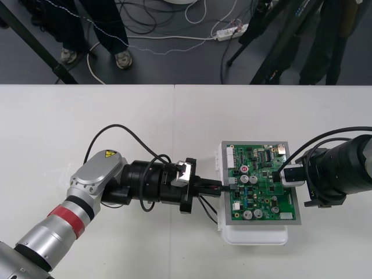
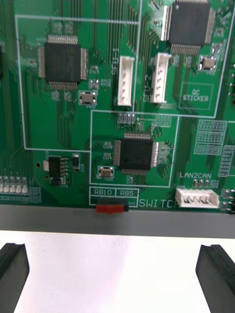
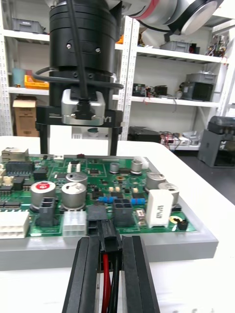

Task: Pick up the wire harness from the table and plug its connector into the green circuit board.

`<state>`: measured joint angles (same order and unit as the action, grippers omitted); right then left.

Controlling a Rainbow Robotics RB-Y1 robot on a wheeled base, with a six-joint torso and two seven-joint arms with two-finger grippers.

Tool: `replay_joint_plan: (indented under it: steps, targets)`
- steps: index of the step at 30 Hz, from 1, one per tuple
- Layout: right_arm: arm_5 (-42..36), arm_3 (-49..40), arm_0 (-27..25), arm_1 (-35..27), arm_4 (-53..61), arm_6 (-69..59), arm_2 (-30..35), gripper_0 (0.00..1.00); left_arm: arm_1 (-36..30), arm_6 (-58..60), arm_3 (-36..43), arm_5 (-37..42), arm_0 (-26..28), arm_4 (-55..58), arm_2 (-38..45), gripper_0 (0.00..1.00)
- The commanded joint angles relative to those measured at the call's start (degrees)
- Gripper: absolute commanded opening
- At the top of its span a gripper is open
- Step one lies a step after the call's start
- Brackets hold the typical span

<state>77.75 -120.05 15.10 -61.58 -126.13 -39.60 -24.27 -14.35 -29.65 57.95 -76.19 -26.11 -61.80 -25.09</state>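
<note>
Entering from the lower left of the front view, the silver left arm with its red ring [image 1: 70,218] reaches low across the plain light table [image 1: 116,116].

Left gripper [image 1: 217,187]: the black fingers [image 3: 85,274] are drawn almost together and clamp the small black plug [image 3: 110,239] of the thin wire harness [image 1: 204,208] at the left edge of the green circuit board [image 1: 261,186]. Red and black wires [image 3: 106,281] run back between the fingers. In the front view their slack hangs in a loop just beside the rectangular white base [image 1: 256,235].

The plug meets a black socket [image 3: 97,217] on the board's near edge. Whether it is fully seated cannot be told.

Right gripper [image 1: 285,174]: it stands at the board's right edge, pointing almost straight down. Its fingers [image 2: 12,271] are spread wide apart and hold nothing.
</note>
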Motion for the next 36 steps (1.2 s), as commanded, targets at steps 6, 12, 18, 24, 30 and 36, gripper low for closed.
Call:
replay_joint_plan:
  steps: [6,12,18,24,30,36]
  targets:
    - [0.03,-2.12,-0.07,1.38,0.44,-2.5,-0.6,1.0,2.22,-4.9,0.68,2.18,1.32,-0.16,2.5,0.0]
    - [0.38,-2.21,-0.07,1.55,0.62,-2.5,-0.69,1.0,2.22,-5.16,0.68,2.1,1.32,-0.16,2.5,0.0]
    - [0.65,-2.38,-0.16,1.55,0.88,-2.5,-0.6,1.0,2.49,-5.16,0.68,2.1,1.32,-0.07,2.41,0.0]
    - [1.09,-2.47,-0.16,1.55,0.88,-2.5,-0.69,1.0,3.19,-5.25,0.68,2.18,1.41,0.1,2.41,0.0]
    - [1.09,-2.47,-0.16,1.55,0.97,-2.5,-0.6,1.0,3.45,-5.86,0.68,2.1,1.41,0.1,2.5,0.0]
    - [1.09,-2.47,-0.16,1.55,1.06,-2.5,-0.69,1.0,3.45,-7.09,0.68,2.1,1.41,-0.07,2.5,0.0]
